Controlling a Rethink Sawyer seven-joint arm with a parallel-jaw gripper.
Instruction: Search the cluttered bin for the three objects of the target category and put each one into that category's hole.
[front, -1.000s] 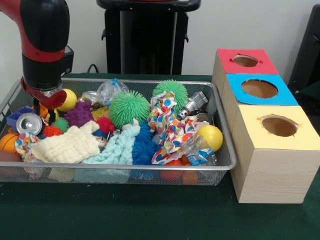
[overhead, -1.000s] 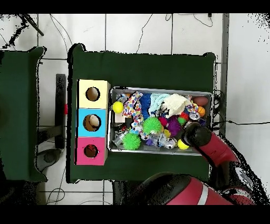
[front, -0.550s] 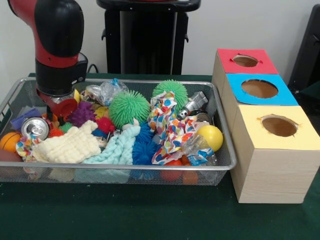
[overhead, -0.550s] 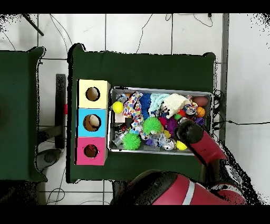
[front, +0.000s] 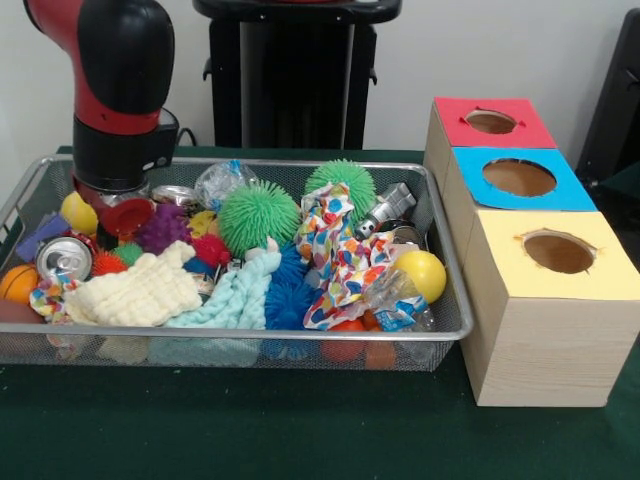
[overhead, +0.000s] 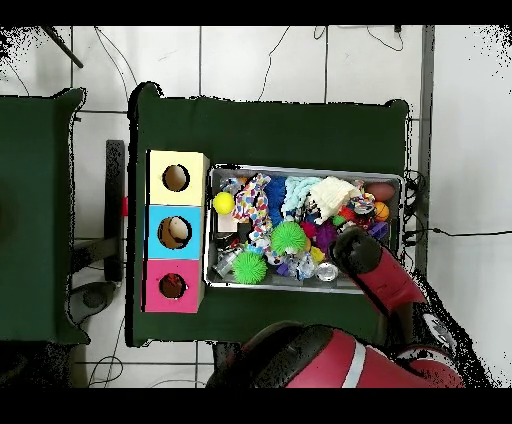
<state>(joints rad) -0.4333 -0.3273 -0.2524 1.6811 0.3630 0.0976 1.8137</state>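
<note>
A wire mesh bin (front: 445, 330) (overhead: 305, 170) holds mixed clutter. My gripper (front: 112, 232) is low in the bin's left end, among the toys, below the black and red wrist (front: 118, 150). From overhead, the arm (overhead: 358, 252) covers it. A yellow ball (front: 78, 212) lies just to its left, a purple spiky ball (front: 160, 228) to its right, and a drinks can (front: 62, 258) in front. To the right stand three boxes with a hole in each top: red (front: 491, 122), blue (front: 520, 177) and yellow (front: 558, 252). Something pale shows in the blue hole (overhead: 178, 232).
Also in the bin are two green spiky balls (front: 258, 215) (front: 341, 180), a second yellow ball (front: 420, 272), a cream cloth (front: 135, 290), a mint cloth (front: 230, 300), a patterned cloth (front: 340, 255), a metal part (front: 385, 210) and an orange ball (front: 15, 283). A dark stand (front: 290, 80) rises behind.
The arm has moved right from the bin's left end and settled among the toys. The yellow ball that was to its right now shows on its left.
</note>
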